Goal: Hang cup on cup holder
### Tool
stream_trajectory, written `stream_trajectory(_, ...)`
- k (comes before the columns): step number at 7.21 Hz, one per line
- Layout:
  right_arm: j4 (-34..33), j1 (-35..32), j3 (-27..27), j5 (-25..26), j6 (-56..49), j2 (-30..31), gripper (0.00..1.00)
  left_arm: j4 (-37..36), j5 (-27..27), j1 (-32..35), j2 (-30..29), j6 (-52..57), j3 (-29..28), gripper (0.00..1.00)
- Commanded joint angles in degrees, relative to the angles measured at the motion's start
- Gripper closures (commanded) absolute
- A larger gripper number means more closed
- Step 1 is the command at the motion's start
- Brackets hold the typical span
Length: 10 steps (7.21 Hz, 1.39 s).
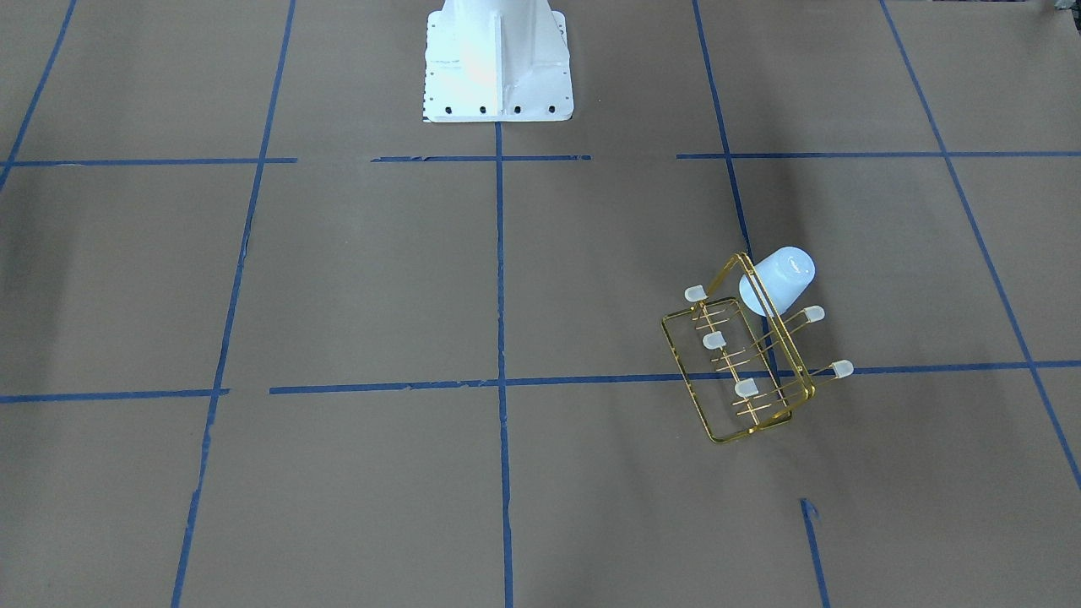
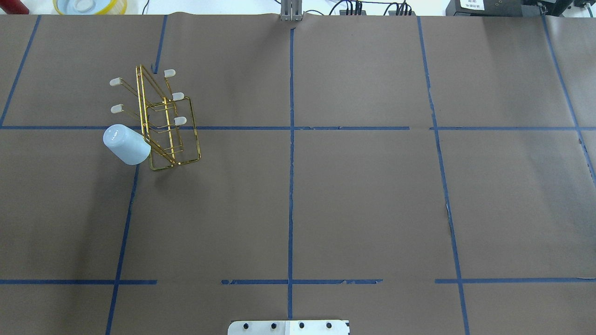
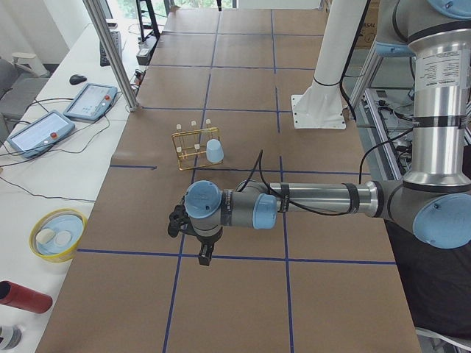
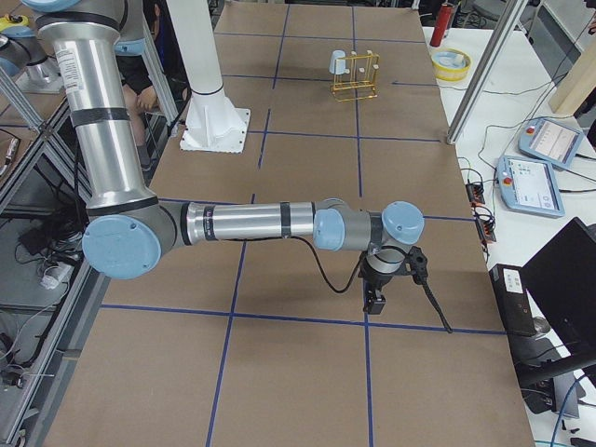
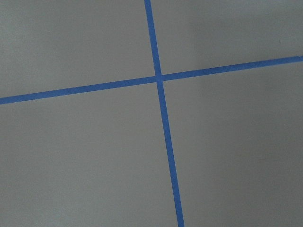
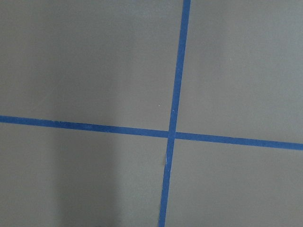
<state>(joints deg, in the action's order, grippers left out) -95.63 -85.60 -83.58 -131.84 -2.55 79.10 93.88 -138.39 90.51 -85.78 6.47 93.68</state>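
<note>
The pale blue-white cup [image 1: 779, 281] [image 2: 125, 144] sits tilted and mouth-down against one end of the gold wire cup holder [image 1: 794, 355] [image 2: 145, 116], seemingly over a prong. The other white-capped prongs are bare. Both also show far off in the side views: the cup [image 3: 214, 151] [image 4: 338, 63] and the cup holder [image 3: 193, 143] [image 4: 356, 79]. My left gripper [image 3: 204, 257] hangs over bare table well short of the rack. Over the table's other end hangs my right gripper [image 4: 375, 300]. Both grippers are open. Both wrist views show only brown table and blue tape.
The white robot pedestal [image 1: 498, 63] stands at the table's robot side. Off the operators' edge are a yellow bowl [image 2: 88, 5] [image 3: 57, 234], a red cylinder [image 3: 22, 296], teach pendants [image 3: 88, 101] [image 4: 545, 182] and a metal post [image 3: 110, 51].
</note>
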Motion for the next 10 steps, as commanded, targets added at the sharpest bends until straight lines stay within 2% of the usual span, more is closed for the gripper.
stream_trajectory(1,0.0,0.0,0.0,0.0,0.0,0.0,0.00,-0.3,0.7,0.1,0.2,-0.1,1.5,0.00)
stream_trajectory(3,0.0,0.0,0.0,0.0,0.0,0.0,0.00,-0.7,2.3,0.1,0.3,-0.1,1.8,0.00)
stream_trajectory(10,0.0,0.0,0.0,0.0,0.0,0.0,0.00,-0.6,2.3,0.2,0.6,-0.1,2.3,0.00)
